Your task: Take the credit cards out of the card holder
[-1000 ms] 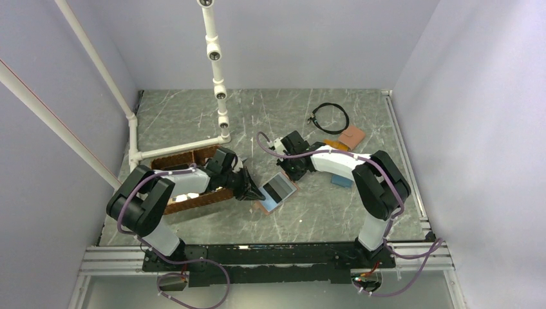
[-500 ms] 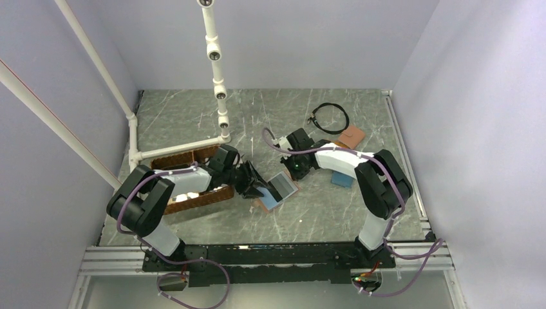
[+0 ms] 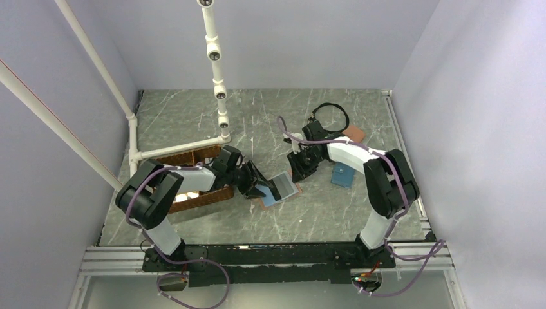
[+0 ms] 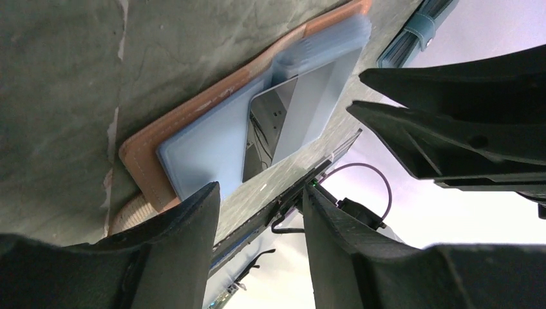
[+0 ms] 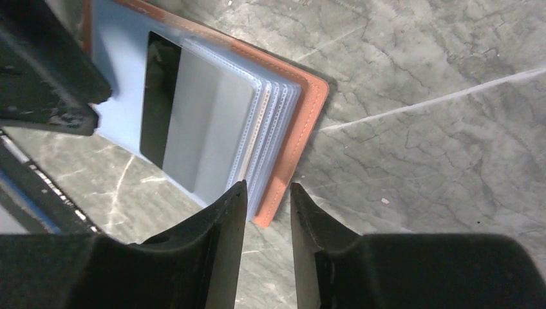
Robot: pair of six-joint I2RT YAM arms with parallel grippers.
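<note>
The open card holder (image 5: 302, 122), a credit card (image 5: 199, 129) inside, is flanked by left gripper (image 4: 261, 209) and right gripper (image 5: 267, 193), fingers parted, empty

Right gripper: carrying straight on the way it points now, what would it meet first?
Most likely the open card holder: the right gripper aims at its salmon edge, with the grey card lying just beyond. Depth is unclear, so it could touch the table first.

Open card holder (image 3: 273, 196) lies between left fingers (image 3: 255, 181) and right fingers (image 3: 300, 168), grey credit card (image 3: 282, 187) showing
</note>
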